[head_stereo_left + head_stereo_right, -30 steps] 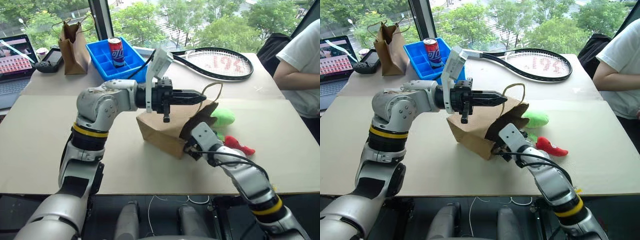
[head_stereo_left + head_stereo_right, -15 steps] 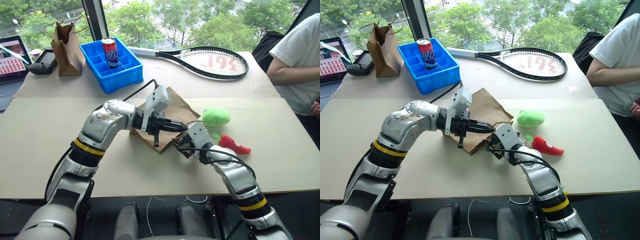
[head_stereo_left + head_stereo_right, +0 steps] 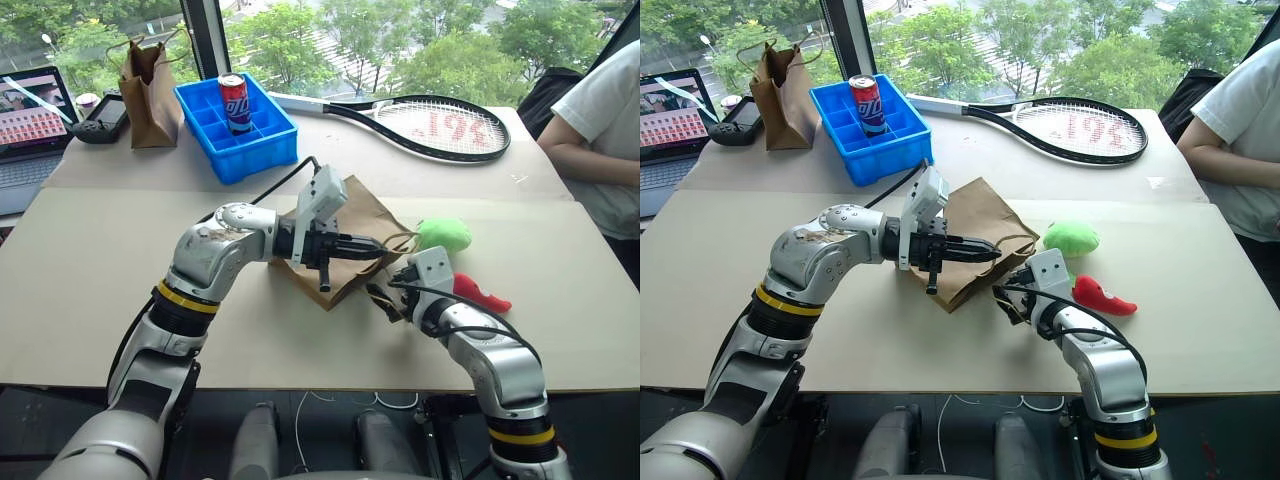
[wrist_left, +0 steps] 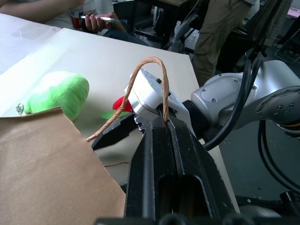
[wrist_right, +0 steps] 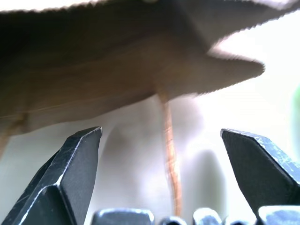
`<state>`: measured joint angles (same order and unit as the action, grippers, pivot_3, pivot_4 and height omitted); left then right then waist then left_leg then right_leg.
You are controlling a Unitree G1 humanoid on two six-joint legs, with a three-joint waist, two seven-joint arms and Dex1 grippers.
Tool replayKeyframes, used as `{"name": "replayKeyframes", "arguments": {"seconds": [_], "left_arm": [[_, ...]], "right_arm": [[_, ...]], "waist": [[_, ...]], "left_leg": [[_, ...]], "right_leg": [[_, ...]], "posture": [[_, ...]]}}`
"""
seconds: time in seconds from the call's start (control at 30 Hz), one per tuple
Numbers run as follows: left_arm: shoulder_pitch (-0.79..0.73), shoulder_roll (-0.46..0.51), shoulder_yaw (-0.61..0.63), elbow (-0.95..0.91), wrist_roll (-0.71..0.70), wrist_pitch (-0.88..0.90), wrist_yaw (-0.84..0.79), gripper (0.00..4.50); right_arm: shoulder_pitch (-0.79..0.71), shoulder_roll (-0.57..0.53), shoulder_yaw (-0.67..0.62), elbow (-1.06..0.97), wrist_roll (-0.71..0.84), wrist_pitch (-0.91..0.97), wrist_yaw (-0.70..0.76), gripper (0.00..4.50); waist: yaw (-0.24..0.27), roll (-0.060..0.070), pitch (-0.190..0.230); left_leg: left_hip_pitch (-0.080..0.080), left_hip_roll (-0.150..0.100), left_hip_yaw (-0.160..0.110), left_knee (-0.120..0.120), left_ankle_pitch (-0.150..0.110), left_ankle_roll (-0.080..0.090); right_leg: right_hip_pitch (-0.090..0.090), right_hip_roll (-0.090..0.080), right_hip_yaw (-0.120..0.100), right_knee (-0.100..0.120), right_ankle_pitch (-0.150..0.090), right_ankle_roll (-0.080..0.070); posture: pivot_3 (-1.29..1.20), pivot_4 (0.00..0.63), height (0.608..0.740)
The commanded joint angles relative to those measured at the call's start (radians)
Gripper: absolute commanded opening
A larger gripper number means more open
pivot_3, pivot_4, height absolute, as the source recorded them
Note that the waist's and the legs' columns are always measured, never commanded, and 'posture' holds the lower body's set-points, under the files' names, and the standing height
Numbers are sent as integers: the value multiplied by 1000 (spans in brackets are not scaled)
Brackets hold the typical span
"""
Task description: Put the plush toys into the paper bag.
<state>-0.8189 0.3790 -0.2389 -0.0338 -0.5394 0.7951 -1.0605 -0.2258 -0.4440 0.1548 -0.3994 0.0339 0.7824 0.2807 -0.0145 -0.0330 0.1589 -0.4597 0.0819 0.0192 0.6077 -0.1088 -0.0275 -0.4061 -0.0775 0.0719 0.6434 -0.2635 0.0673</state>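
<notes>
Nearest, the right gripper (image 3: 1012, 300) hangs jaws apart just before the paper bag (image 3: 355, 235), which lies flat mid-table. The left gripper (image 4: 165, 123) pinches its handle (image 4: 152, 79). Beyond, green blob (image 3: 444, 234) and red chili (image 3: 480, 293) sit on open table (image 3: 90, 270).

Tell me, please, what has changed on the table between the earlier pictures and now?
The left gripper, shut on the handle, has let the paper bag, already on its side with its mouth held open, sink flatter on the table. The right gripper, which reached into the bag's mouth, has drawn back out, fingers open. The green toy and the red chili toy lie where they were.
</notes>
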Motion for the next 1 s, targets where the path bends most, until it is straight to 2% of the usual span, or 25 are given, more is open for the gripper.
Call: {"name": "replayKeyframes", "arguments": {"seconds": [0.03,0.13,0.23,0.43,0.57,0.7,0.83,1.0], "left_arm": [[-22,-4,22,-28,-20,8,-1,0],[-20,1,21,-33,-20,12,-5,0],[-17,4,20,-40,-22,16,-7,0],[-29,23,26,-24,-18,12,-18,0],[-56,27,53,-14,-42,34,-20,0],[-93,21,96,13,-67,61,-11,0],[-112,30,115,28,-74,72,-9,0],[-114,44,131,20,-76,86,-2,0]], "right_arm": [[-33,-36,74,-1,-110,-129,-15,4490],[-55,-91,124,20,-223,-216,-31,4490],[-49,-102,109,11,-245,-264,-23,4490],[46,-72,-91,-150,-33,-210,104,4490],[117,-121,-301,-214,110,-145,203,4490],[58,-158,-390,-53,104,-124,173,4490],[-27,-149,-375,127,88,-164,141,4490],[-186,-79,-348,392,99,-217,120,4490]], "waist": [[-1,0,0],[-2,0,0],[1,0,0],[3,0,0],[5,0,0],[0,0,1],[-5,0,0],[-9,2,2]], "left_leg": [[0,0,0,0,0,0],[0,0,0,-1,0,0],[0,0,0,0,0,0],[-1,0,0,0,0,0],[-1,0,-1,0,0,0],[-1,0,-1,1,0,0],[1,0,-1,1,0,0],[0,-1,-1,0,0,0]], "right_leg": [[0,0,0,0,0,1],[0,0,0,0,2,5],[0,0,0,-1,2,6],[1,0,0,-1,2,6],[1,0,0,-1,2,6],[2,0,0,-1,0,1],[1,0,0,-1,-1,0],[1,0,1,-1,4,4]], "posture": [[0,150,731],[0,150,731],[0,150,731],[0,150,731],[0,150,731],[0,150,731],[0,150,731],[0,150,731]]}}
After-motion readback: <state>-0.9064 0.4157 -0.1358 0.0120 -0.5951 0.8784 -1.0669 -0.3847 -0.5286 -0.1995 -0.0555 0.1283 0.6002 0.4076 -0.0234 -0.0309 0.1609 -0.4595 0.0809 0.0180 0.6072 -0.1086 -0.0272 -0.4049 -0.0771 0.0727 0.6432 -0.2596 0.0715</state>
